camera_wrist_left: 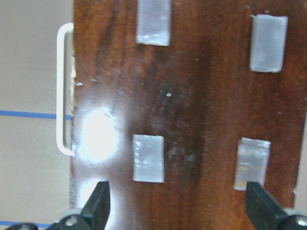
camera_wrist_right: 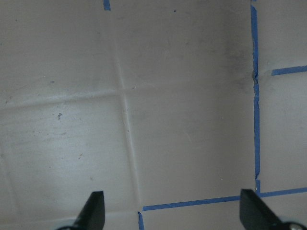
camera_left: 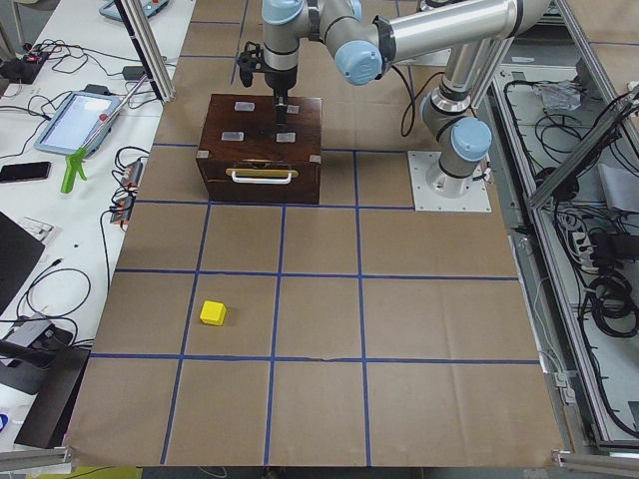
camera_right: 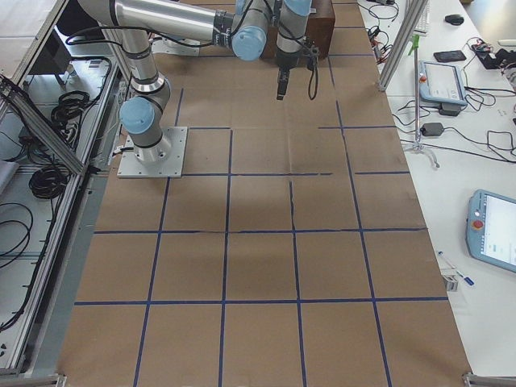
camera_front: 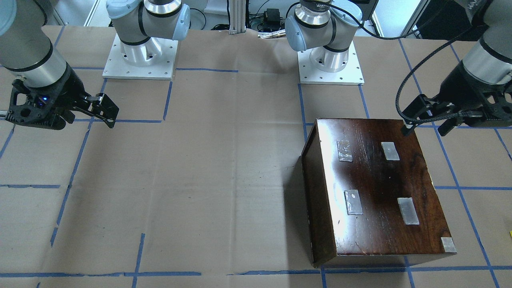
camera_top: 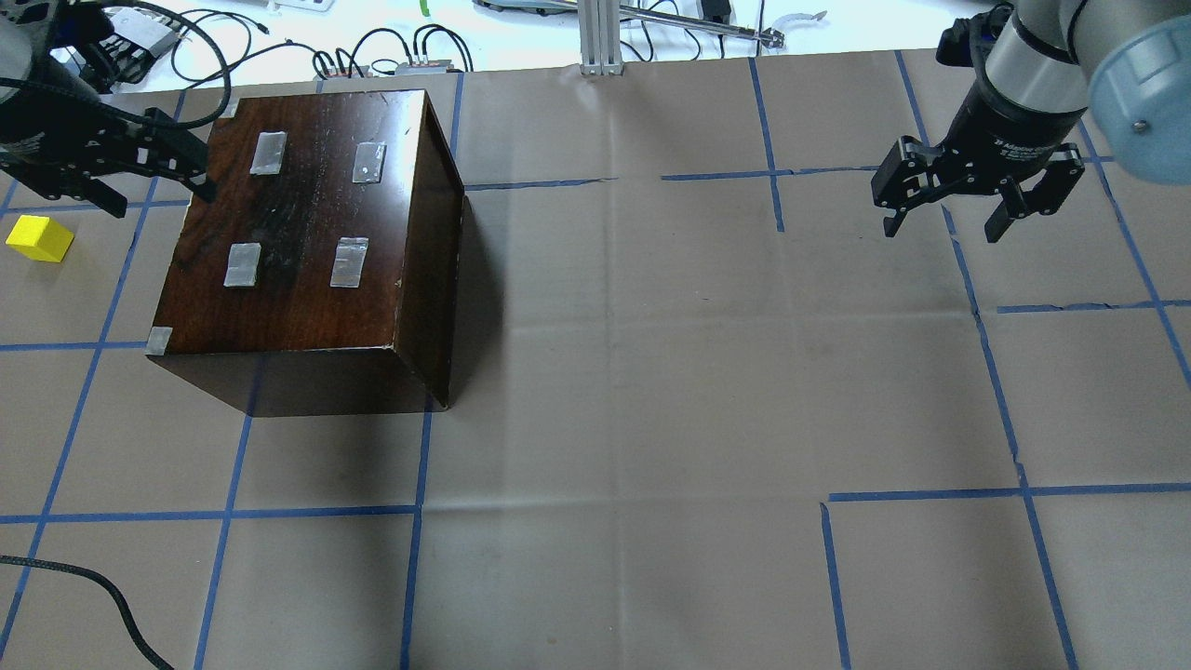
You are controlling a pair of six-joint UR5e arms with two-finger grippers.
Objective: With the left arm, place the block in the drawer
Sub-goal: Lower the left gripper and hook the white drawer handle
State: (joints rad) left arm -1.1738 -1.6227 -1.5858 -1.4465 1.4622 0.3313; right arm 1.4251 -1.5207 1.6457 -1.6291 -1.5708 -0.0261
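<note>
The yellow block (camera_top: 39, 238) lies on the table, left of the dark-brown cabinet (camera_top: 298, 233); it also shows in the exterior left view (camera_left: 213, 312). The drawer is shut; its dark front with a pale handle (camera_left: 262, 176) faces the block's side. My left gripper (camera_top: 156, 194) is open and empty, hovering over the cabinet top's edge near the handle (camera_wrist_left: 64, 88). It also shows in the front-facing view (camera_front: 426, 130) and the left wrist view (camera_wrist_left: 177, 206). My right gripper (camera_top: 944, 223) is open and empty, far from the cabinet, above bare table (camera_wrist_right: 173, 213).
Silver tape patches (camera_top: 349, 261) sit on the cabinet top. Brown paper with blue tape lines (camera_top: 651, 177) covers the table. Cables (camera_top: 372, 46) and an aluminium post (camera_top: 600, 37) line the far edge. Two arm bases (camera_front: 140, 56) stand at the robot's side.
</note>
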